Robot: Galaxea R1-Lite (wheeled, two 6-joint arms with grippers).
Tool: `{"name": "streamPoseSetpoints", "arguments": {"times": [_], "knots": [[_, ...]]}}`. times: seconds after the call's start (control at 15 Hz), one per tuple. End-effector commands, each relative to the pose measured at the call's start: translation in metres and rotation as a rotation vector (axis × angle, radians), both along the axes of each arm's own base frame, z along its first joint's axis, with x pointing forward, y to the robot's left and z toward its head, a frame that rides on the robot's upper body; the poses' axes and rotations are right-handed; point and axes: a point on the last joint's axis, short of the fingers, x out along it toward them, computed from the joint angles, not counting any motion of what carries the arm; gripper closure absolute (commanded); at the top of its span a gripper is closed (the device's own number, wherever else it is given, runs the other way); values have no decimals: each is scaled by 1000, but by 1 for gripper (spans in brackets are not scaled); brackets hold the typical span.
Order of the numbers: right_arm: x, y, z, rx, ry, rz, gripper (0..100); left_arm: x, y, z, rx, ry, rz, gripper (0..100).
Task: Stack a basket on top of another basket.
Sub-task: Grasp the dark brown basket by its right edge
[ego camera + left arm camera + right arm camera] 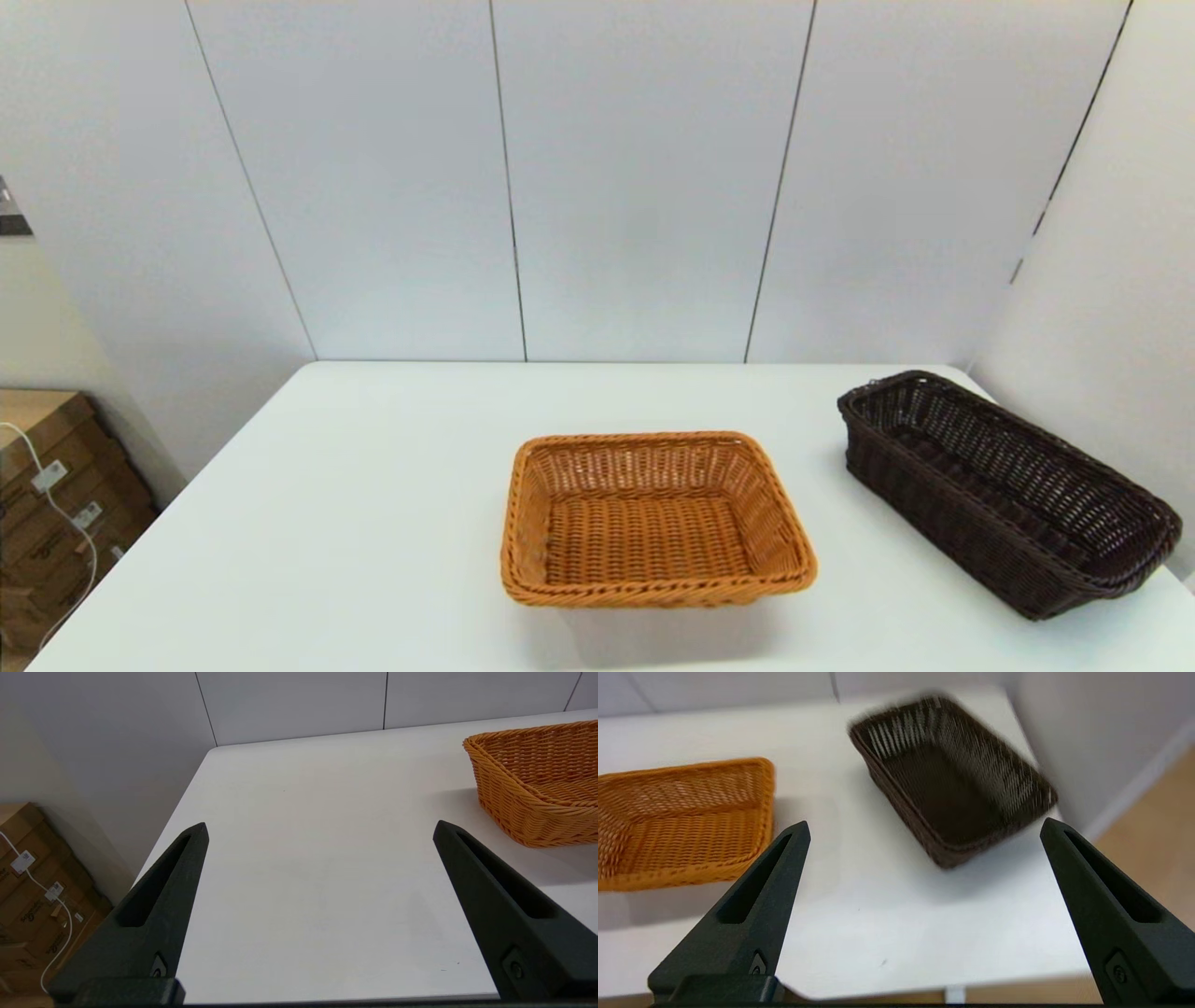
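My white table (373,523): two baskets on it. Orange-tan basket (653,523) near the middle. Dark brown basket (1008,490) at my right edge, standing apart, set askew.

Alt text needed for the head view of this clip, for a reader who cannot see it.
An orange-tan basket sits empty near the middle of a white table, and a dark brown basket sits apart on the robot's right, angled near the table's edge. No arm shows; pale wall panels stand behind.

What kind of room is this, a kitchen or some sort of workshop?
Probably a robot test room, not a kitchen: a bare white table walled by plain white panels, just two empty wicker baskets, orange and dark brown, and cardboard boxes stacked beside it.
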Motion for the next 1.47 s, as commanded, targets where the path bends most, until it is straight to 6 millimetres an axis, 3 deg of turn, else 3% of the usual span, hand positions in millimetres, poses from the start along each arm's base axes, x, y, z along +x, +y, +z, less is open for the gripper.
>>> {"name": "streamPoseSetpoints", "arguments": {"times": [0.07,0.27,0.47,0.87,1.2,1.47], "knots": [[133,-20,1,268,466,-245,0,0,0,0,-5,2,9,0],[174,-27,-25,382,583,-373,0,0,0,-1,-14,4,14,0],[199,-41,-49,480,651,-514,0,0,0,-1,-18,4,14,0],[212,-96,-65,568,654,-731,0,0,0,-1,-18,4,14,0],[227,-132,-105,611,736,-845,0,0,0,-1,-18,4,14,0],[240,-142,-141,623,843,-869,0,0,0,-1,-18,4,14,0]]}}
